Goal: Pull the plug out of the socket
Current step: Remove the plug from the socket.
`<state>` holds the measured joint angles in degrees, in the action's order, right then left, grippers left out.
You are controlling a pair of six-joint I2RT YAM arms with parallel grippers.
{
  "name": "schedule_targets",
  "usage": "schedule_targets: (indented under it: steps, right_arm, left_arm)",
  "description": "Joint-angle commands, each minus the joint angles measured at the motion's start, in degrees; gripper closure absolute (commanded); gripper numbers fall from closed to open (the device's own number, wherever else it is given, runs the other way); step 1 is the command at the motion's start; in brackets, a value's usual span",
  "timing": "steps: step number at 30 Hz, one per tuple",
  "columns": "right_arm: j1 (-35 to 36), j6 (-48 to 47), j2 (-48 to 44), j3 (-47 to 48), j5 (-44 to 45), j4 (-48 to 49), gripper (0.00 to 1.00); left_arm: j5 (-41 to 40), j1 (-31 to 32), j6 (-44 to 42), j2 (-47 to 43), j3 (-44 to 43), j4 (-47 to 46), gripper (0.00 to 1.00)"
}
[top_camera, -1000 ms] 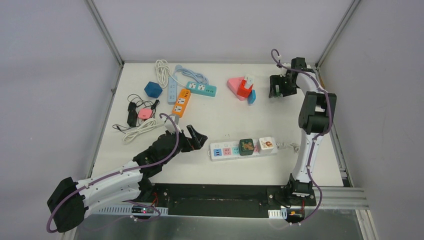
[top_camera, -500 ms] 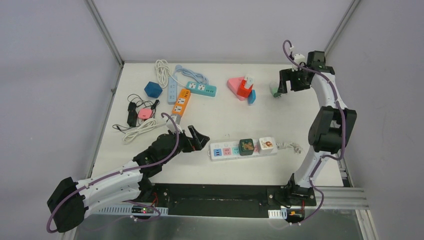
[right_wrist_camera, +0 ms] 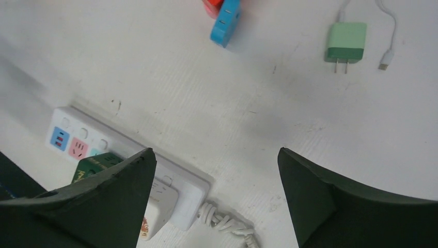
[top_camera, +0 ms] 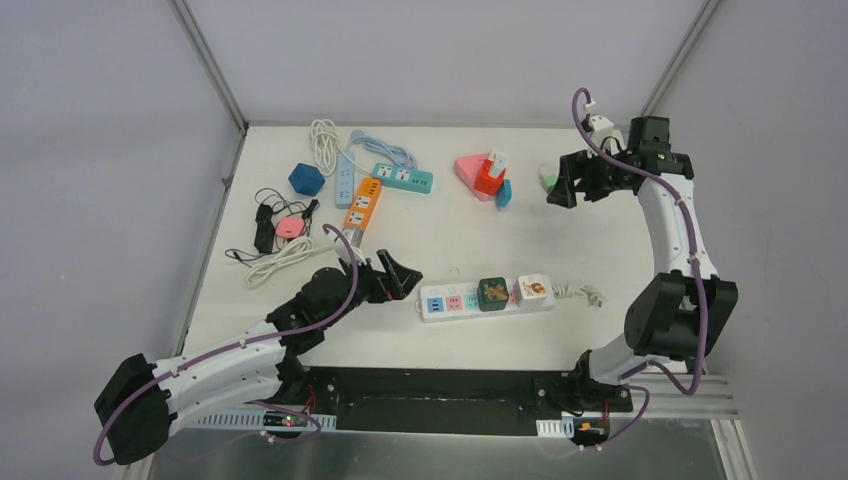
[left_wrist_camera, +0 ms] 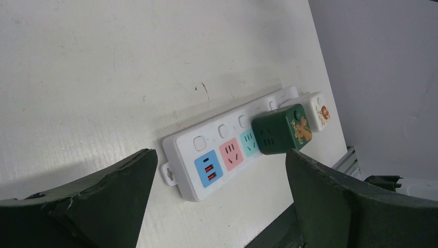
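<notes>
Left wrist view: the left gripper [left_wrist_camera: 219, 206] sits low over the table [left_wrist_camera: 103, 62] with its jaws spread wide and nothing between them. Just ahead of the jaws, in the gap between the two fingers, lies the white power strip [left_wrist_camera: 186, 150], clear of both fingers. The green plug [left_wrist_camera: 281, 129] is seated in the strip, on the side of the finger at the right of that view. A white cube plug [left_wrist_camera: 315, 106] sits further along the strip beyond it.

The right gripper [right_wrist_camera: 214, 196] hangs above the table, jaws also wide and empty. The strip's cord end lies beneath them, and the green plug is partly hidden by one finger. Beyond the jaws lie a pale green charger [right_wrist_camera: 345, 44] and a blue adapter [right_wrist_camera: 225, 18].
</notes>
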<state>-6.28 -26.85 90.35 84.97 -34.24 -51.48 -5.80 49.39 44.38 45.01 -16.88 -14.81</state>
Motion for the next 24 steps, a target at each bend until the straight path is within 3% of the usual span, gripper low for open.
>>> schedule_targets:
  steps: [1, 24]
  right_arm:
    - [-0.2, -2.5, -6.7, -0.8, -8.7, -2.2, 0.09]
    - [-0.1, -14.2, -24.1, -15.3, -28.1, -3.1, 0.05]
  left_arm:
    - [1.2, -0.6, 0.9, 0.7, 0.4, -4.1, 0.01]
    - [3.3, -0.7, 1.9, 2.2, 1.0, -8.2, 0.01]
